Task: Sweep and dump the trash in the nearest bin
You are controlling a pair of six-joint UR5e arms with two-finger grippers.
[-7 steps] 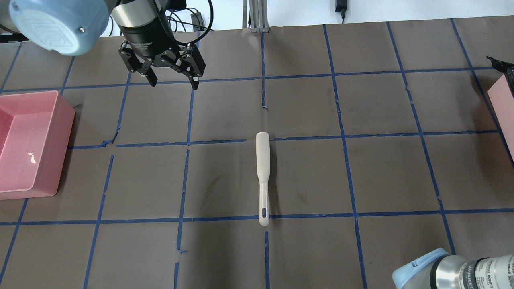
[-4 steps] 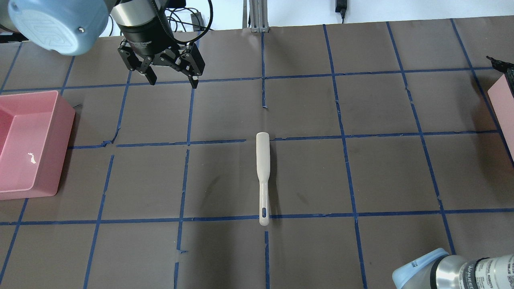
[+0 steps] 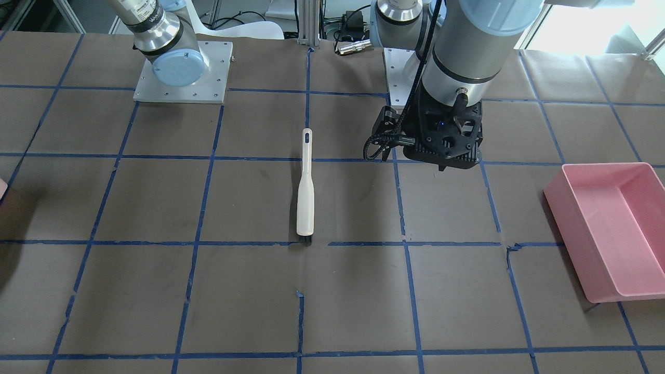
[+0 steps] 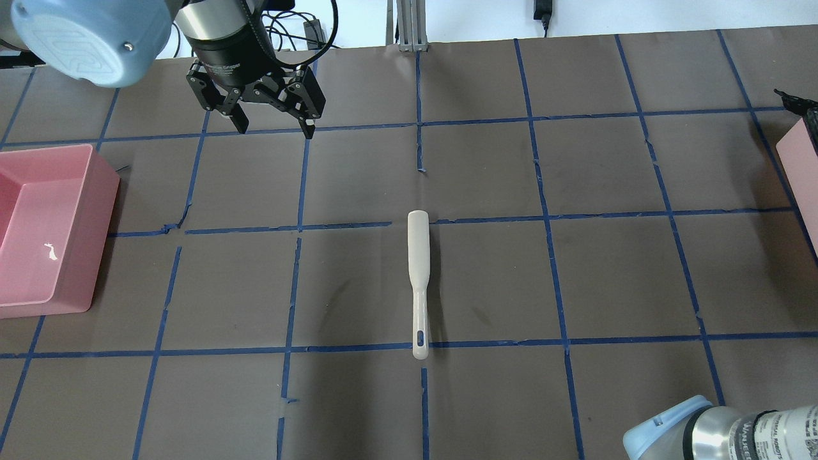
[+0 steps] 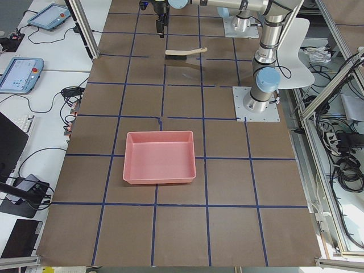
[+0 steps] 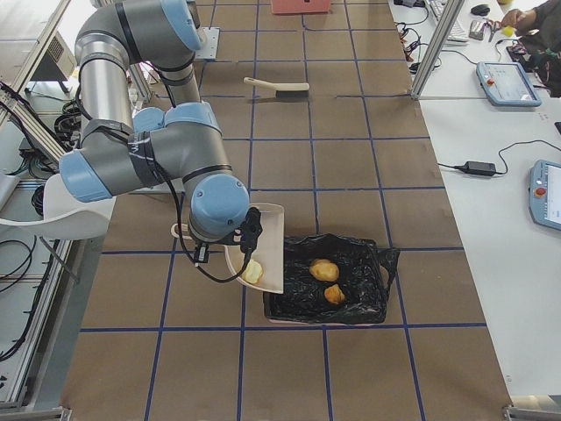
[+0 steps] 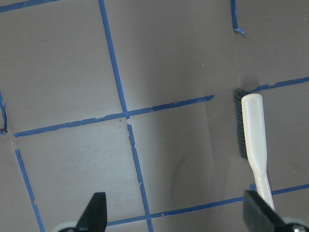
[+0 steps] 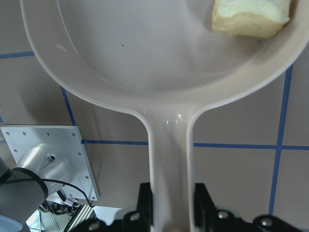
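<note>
Trash (image 6: 334, 295) first: one pale chunk (image 8: 251, 17) sits in the dustpan (image 8: 159, 58) near its lip, and two yellowish lumps (image 6: 323, 269) lie in the black-lined bin (image 6: 372, 298). Your right end effector (image 8: 173, 202) is clamped on the dustpan's handle, holding it tipped at that bin's edge. Your left end effector (image 4: 276, 130) hangs above the tabletop (image 4: 607, 275) with fingers (image 4: 241, 121) spread wide, gripping nothing, well apart from the brush (image 4: 418, 281) lying mid-tabletop. A pink bin (image 4: 38, 230) sits on the left side.
</note>
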